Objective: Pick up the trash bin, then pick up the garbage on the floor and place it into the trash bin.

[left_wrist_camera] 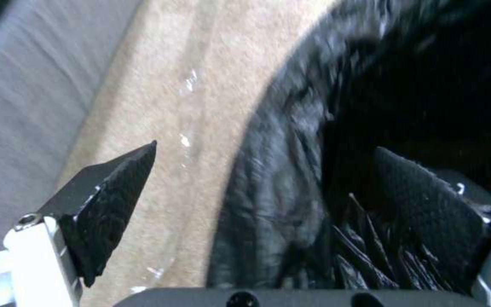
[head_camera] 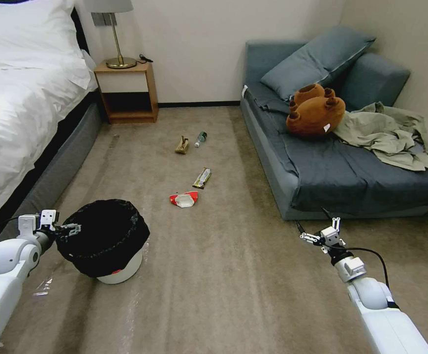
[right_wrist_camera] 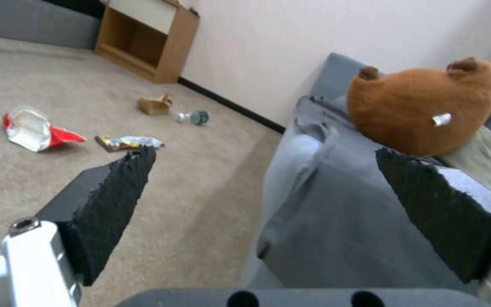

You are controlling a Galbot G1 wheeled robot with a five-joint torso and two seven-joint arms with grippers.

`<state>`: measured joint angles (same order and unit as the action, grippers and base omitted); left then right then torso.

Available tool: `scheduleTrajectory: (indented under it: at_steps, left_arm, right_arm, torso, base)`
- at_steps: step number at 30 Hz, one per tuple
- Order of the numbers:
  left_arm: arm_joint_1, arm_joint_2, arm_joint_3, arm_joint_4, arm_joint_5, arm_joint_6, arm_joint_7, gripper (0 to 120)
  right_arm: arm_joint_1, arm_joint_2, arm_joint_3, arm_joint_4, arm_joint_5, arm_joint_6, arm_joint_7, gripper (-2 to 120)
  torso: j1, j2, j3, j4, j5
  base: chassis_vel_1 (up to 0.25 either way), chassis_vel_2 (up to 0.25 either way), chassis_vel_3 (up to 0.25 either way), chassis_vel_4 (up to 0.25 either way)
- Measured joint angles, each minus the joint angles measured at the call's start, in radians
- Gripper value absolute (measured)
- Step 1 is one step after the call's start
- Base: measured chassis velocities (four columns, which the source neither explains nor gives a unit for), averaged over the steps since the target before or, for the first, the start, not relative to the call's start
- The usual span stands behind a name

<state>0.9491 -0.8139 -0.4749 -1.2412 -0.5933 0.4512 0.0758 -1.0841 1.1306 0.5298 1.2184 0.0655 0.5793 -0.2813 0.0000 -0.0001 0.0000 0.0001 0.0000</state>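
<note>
Down at the near left, the left claw (head_camera: 71,228) sits right at the rim of the trash bin (head_camera: 120,273), its fingers spread with one pad outside over the carpet (head_camera: 233,295) and the other pad (left_wrist_camera: 427,213) inside the black bag (left_wrist_camera: 279,204), straddling the folded liner edge but not squeezed onto it. That bin, white with the glossy bag bunched over its top, stands on the floor just beside this claw, between it and the open middle of the room, with the bed (head_camera: 12,113) close on the claw's outer side. Over on the right, the right claw (head_camera: 317,235) hangs above the carpet with its fingers wide apart and holding nothing, just off the front corner of the grey sofa (head_camera: 351,182). Ahead of that claw and off toward the left one, the garbage lies scattered on the floor: the red-and-white wrapper (head_camera: 184,199) is nearest, the gold snack-bar wrapper (head_camera: 202,178) just beyond it, then farther out the tan paper scrap (head_camera: 182,144) and the green-capped bottle (head_camera: 201,138) side by side. All four pieces are well apart from both claws and from the bin. On the sofa beyond the right claw, a brown plush bear (head_camera: 316,109) rests against an olive cloth (head_camera: 396,135). At the far wall, a wooden nightstand (head_camera: 126,91) carries a lamp (head_camera: 118,49).
</note>
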Motion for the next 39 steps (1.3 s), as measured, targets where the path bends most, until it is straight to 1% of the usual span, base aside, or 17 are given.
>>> scheduleTrajectory:
  at_steps: [2, 5, 7, 10, 15, 20, 23, 24, 26, 29, 31, 32, 34, 35, 36, 38, 39]
  left_arm:
    - [-0.021, -0.029, 0.017, 0.017, 0.006, -0.001, -0.002, 100]
    - [-0.032, -0.039, 0.025, 0.026, 0.007, -0.002, -0.006, 99]
    - [-0.061, -0.066, 0.035, 0.059, 0.022, -0.007, -0.009, 99]
    - [-0.078, -0.089, 0.04, 0.083, 0.031, -0.013, -0.01, 98]
    - [-0.079, -0.093, 0.041, 0.096, 0.043, -0.013, -0.003, 94]
    - [-0.068, -0.07, 0.038, 0.094, 0.044, -0.017, 0.016, 86]
    - [-0.031, -0.041, 0.02, 0.057, 0.039, -0.019, 0.033, 71]
    - [-0.031, -0.041, 0.02, 0.057, 0.039, -0.019, 0.033, 71]
    - [-0.007, -0.02, 0.007, 0.033, 0.033, -0.018, 0.045, 60]
    - [0.001, -0.012, 0.002, 0.024, 0.03, -0.018, 0.047, 55]
    - [0.011, -0.003, -0.01, 0.011, 0.025, -0.023, 0.05, 43]
    - [0.011, -0.003, -0.01, 0.011, 0.025, -0.023, 0.05, 43]
    - [0.018, -0.003, -0.022, 0.0, 0.018, -0.036, 0.048, 32]
    - [0.018, -0.003, -0.022, 0.0, 0.018, -0.036, 0.048, 32]
    - [0.021, -0.011, -0.028, 0.002, 0.018, -0.049, 0.046, 25]
    - [0.022, -0.015, -0.031, 0.004, 0.02, -0.054, 0.045, 23]
    - [0.025, -0.032, -0.04, 0.01, 0.027, -0.073, 0.046, 15]
  right_arm:
    - [0.001, 0.001, -0.005, 0.007, 0.001, -0.001, 0.001, 100]
    - [0.0, 0.001, -0.006, 0.011, 0.002, -0.002, 0.002, 100]
    - [-0.005, -0.001, -0.008, 0.018, 0.005, -0.002, 0.002, 100]
    - [-0.006, -0.005, -0.008, 0.014, 0.01, -0.003, 0.002, 100]
    - [-0.004, -0.011, -0.007, 0.007, 0.014, -0.003, 0.002, 100]
    - [0.001, -0.005, -0.012, 0.005, 0.017, -0.007, 0.002, 100]
    - [0.009, 0.008, -0.022, 0.005, 0.018, -0.012, 0.003, 100]
    - [0.009, 0.008, -0.022, 0.005, 0.018, -0.012, 0.003, 100]
    - [0.018, 0.016, -0.03, 0.012, 0.02, -0.02, 0.004, 100]
    - [0.022, 0.019, -0.032, 0.017, 0.022, -0.025, 0.006, 100]
    - [0.023, 0.02, -0.035, 0.027, 0.029, -0.039, 0.007, 100]
    - [0.023, 0.02, -0.035, 0.027, 0.029, -0.039, 0.007, 100]
    - [0.016, 0.021, -0.033, 0.038, 0.038, -0.049, 0.007, 100]
    - [0.016, 0.021, -0.033, 0.038, 0.038, -0.049, 0.007, 100]
    - [0.008, 0.022, -0.028, 0.041, 0.042, -0.053, 0.004, 100]
    - [0.005, 0.022, -0.026, 0.042, 0.044, -0.053, 0.002, 100]
    - [-0.002, 0.021, -0.019, 0.044, 0.051, -0.053, -0.003, 100]
  torso:
    - [0.0, 0.0, 0.0, -0.0002, 0.0001]
    - [0.0, 0.0, 0.0, -0.0002, 0.0006]
    - [0.0, 0.0, 0.0, 0.0005, 0.0023]
    - [0.0, 0.001, -0.001, 0.0009, 0.0028]
    - [0.0, 0.001, -0.001, 0.0004, 0.0023]
    - [0.0, 0.001, 0.0, -0.0005, 0.0002]
    - [0.0, 0.0, 0.0, -0.001, -0.0018]
    - [0.0, 0.0, 0.0, -0.001, -0.0018]
    - [0.0, 0.0, 0.0, -0.0006, -0.0024]
    - [0.0, 0.0, 0.0, -0.0004, -0.0027]
    - [0.0, 0.0, 0.001, -0.0002, -0.002]
    - [0.0, 0.0, 0.001, -0.0002, -0.002]
    - [0.0, 0.0, 0.0, -0.0003, -0.0009]
    - [0.0, 0.0, 0.0, -0.0003, -0.0009]
    - [0.0, 0.0, 0.0, -0.0003, -0.0003]
    - [0.0, 0.0, 0.0, -0.0003, -0.0004]
    - [0.0, 0.0, 0.0, 0.0, -0.0003]
  base:
    - [0.0, 0.0, 0.0, 0.0]
    - [0.0, 0.0, 0.0, 0.0]
    - [0.0, 0.0, 0.0, 0.0]
    - [0.0, 0.0, 0.0, 0.0]
    - [0.0, 0.0, 0.0, 0.0]
    - [0.0, 0.0, 0.0, 0.0]
    - [0.0, 0.0, 0.0, 0.0]
    - [0.0, 0.0, 0.0, 0.0]
    - [0.0, 0.0, 0.0, 0.0]
    - [0.0, 0.0, 0.0, 0.0]
    - [0.0, 0.0, 0.0, 0.0]
    - [0.0, 0.0, 0.0, 0.0]
    - [0.0, 0.0, 0.0, 0.0]
    - [0.0, 0.0, 0.0, 0.0]
    - [0.0, 0.0, 0.0, 0.0]
    - [0.0, 0.0, 0.0, 0.0]
    - [0.0, 0.0, 0.0, 0.0]
